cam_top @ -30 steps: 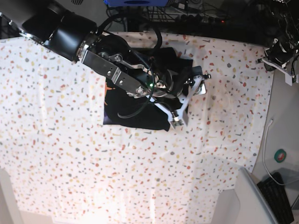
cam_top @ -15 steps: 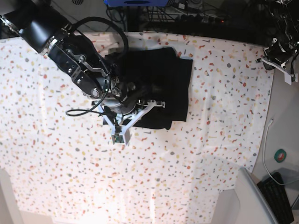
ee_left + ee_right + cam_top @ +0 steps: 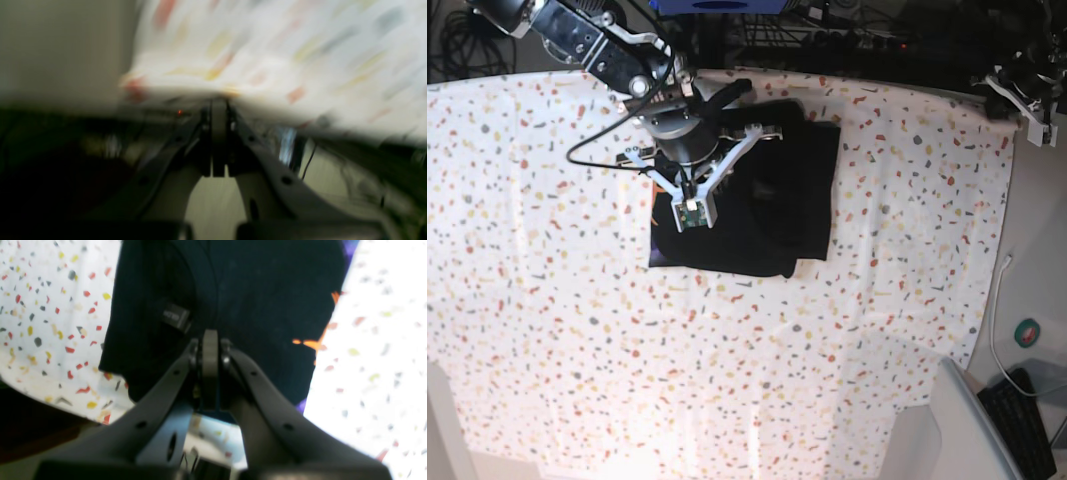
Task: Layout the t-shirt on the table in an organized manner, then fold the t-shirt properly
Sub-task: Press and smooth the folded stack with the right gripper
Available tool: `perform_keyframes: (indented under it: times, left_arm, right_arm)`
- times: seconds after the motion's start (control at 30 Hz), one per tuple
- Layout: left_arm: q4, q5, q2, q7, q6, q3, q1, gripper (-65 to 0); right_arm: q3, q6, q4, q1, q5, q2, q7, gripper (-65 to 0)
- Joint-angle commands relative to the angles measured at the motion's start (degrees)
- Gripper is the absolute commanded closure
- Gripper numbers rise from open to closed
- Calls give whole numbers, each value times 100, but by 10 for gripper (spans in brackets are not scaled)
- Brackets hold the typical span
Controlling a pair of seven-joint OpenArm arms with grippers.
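The black t-shirt (image 3: 762, 200) lies folded into a compact rectangle on the speckled table (image 3: 547, 300), toward its far middle. In the right wrist view the t-shirt (image 3: 260, 290) shows its small inner label (image 3: 175, 316) and orange print (image 3: 312, 344) at its right edge. My right gripper (image 3: 691, 214) is shut and empty, over the shirt's left part; its tips (image 3: 210, 340) are pressed together above the fabric. My left gripper (image 3: 1033, 108) is off the table's far right corner, shut in its blurred wrist view (image 3: 218, 106), with the table cloth's edge (image 3: 267, 50) behind it.
Dark cables and equipment (image 3: 847, 35) line the table's far edge. To the right stand a plain white side surface (image 3: 1037, 250), a white cable (image 3: 993, 320), a green round object (image 3: 1027, 333) and a keyboard (image 3: 1027, 425). A grey panel (image 3: 962, 430) sits at the front right corner.
My right arm has swung from the shirt's right side across to its left and pulled back toward the far edge. The folded shirt is now mostly uncovered. The left gripper shifted slightly.
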Motion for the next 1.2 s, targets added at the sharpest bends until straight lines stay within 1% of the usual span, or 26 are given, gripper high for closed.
perform_keyframes:
  times: [0.0, 0.03, 0.1, 0.2, 0.27, 0.33, 0.4, 0.43, 0.5, 0.53, 0.57, 0.6, 0.63, 0.7, 0.73, 0.77, 0.8, 0.83, 0.93, 1.0, 1.07, 1.17]
  left_arm:
    - [288, -46, 12, 3, -39, -41, 52, 0]
    - [517, -46, 118, 143, -39, -41, 52, 0]
    - [1062, -46, 320, 811, -39, -67, -9, 0]
    - [2003, -55, 478, 1796, -66, -41, -132, 0]
    - [2609, -55, 654, 2130, -66, -67, -159, 0]
    - [2978, -55, 803, 2192, -66, -50, -167, -72]
    - [2978, -55, 891, 2192, -66, -6, -299, -137]
    - [2829, -2, 935, 2200, -66, 12, -413, -158]
    - [2363, -37, 909, 2183, -66, -32, -563, -178]
    - [2046, -46, 891, 2174, -66, -155, -598, -176]
    - [1774, -46, 847, 2165, -66, -331, -695, -178]
    - [1493, -46, 768, 2165, -66, -559, -774, -184]
    - [1299, -37, 689, 2165, -66, -735, -827, -186]
    - [992, -11, 487, 2165, -66, -1061, -844, -188]
    - [921, -2, 381, 2165, -66, -1157, -835, -188]
    - [886, -11, 311, 2165, -66, -1210, -827, -188]
    - [851, -2, 232, 2165, -66, -1272, -827, -188]
    - [798, -2, 188, 2156, -66, -1307, -827, -188]
    - [737, -2, 100, 2156, -66, -1316, -827, -188]
    - [781, -11, 135, 2156, -66, -1289, -827, -188]
    - [754, -11, 214, 2156, -66, -1289, -844, -188]
    - [798, -2, 329, 2156, -66, -1219, -844, -188]
  right_arm:
    - [-11, 24, 124, -44, -150, -47, 83, 0]
    - [-2, 24, 124, -97, -229, -47, 83, 0]
    - [33, 24, 115, -167, -238, -12, 83, 0]
    - [42, 24, 115, -167, -238, 68, 83, 0]
    - [42, 24, 115, -167, -229, 129, 83, 0]
    - [42, 24, 106, -167, -229, 129, 83, 0]
    - [42, 24, 80, -150, -229, 85, 83, 0]
    - [24, 24, 10, -132, -229, 68, 83, 0]
    - [-2, 24, -140, 44, -229, -170, 56, 0]
    - [-2, 24, -245, 140, -229, -302, -67, 0]
    - [-11, 24, -351, 237, -229, -442, -278, 0]
    - [-20, 24, -447, 386, -238, -689, -541, 0]
    - [-20, 24, -544, 501, -255, -882, -814, -53]
    - [-29, 24, -773, 729, -273, -1216, -1350, -203]
    - [-37, 24, -896, 844, -317, -1313, -1473, -272]
    - [-64, 6, -1028, 914, -440, -1383, -1491, -320]
    - [-169, -99, -1195, 984, -633, -1453, -1482, -366]
    - [-310, -165, -1388, 1063, -862, -1541, -1482, -387]
    - [-987, -165, -1942, 1292, -1442, -1849, -1517, -393]
    - [-1365, -165, -2408, 1468, -1644, -1998, -1517, -392]
    - [-1629, -165, -2900, 1600, -1715, -2113, -1482, -392]
    - [-1840, -165, -3032, 1740, -1556, -2130, -1456, -392]
